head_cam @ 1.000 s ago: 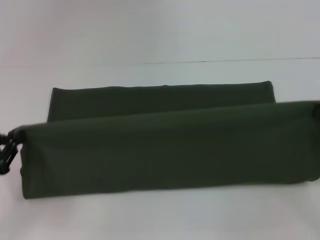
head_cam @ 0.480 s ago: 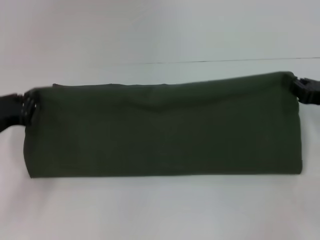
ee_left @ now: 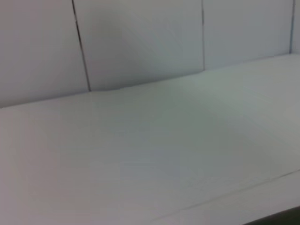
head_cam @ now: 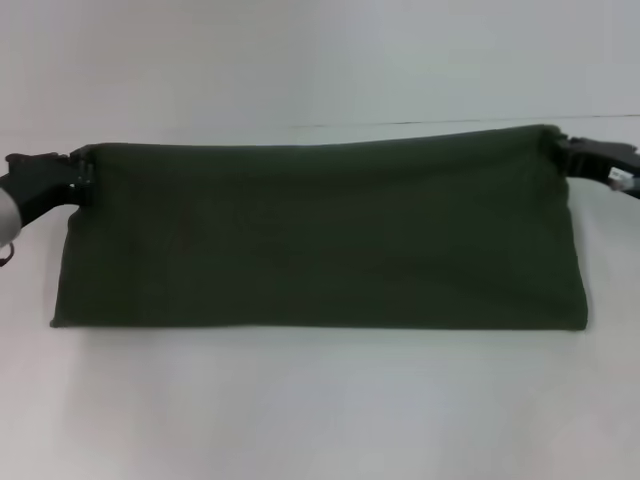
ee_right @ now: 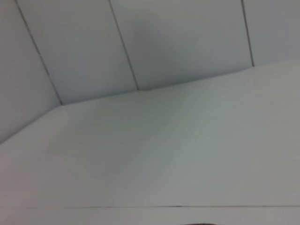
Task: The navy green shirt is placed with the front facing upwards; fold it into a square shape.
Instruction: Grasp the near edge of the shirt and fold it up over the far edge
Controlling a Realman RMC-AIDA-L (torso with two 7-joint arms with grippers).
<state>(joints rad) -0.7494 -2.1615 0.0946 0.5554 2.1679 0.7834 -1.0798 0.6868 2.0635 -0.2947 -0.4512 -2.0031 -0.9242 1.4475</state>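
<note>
While the left gripper is pinching the far left corner of the navy green shirt, the shirt is lying as a wide folded band across the white table, and the right gripper is clenching the far right corner.

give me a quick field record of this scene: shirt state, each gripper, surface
shirt: navy green shirt, folded into a long band, plain side up, no print showing
left gripper: at the band's far left corner, shut on the cloth
right gripper: at the far right corner, shut on the cloth
surface: white table
wrist views: only table and wall panels
</note>
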